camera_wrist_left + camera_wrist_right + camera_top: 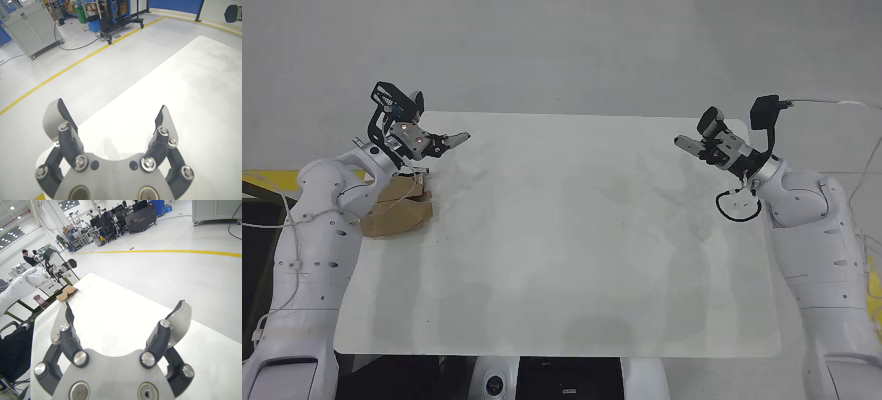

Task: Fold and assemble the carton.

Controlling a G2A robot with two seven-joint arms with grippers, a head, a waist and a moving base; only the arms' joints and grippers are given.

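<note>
A brown cardboard carton lies at the left edge of the white table, partly folded, with flaps sticking up. From across the table the carton shows small and far off. My left gripper hovers open above the table's far left corner, just beyond the carton, and nothing sits between its fingers. My right gripper hangs open over the far right corner, far from the carton, also holding nothing, its fingers spread wide.
The table top between the two arms is bare white. A pink-lidded bottle stands on a lower surface past the table's left side. A yellow line runs across the floor beyond the far edge.
</note>
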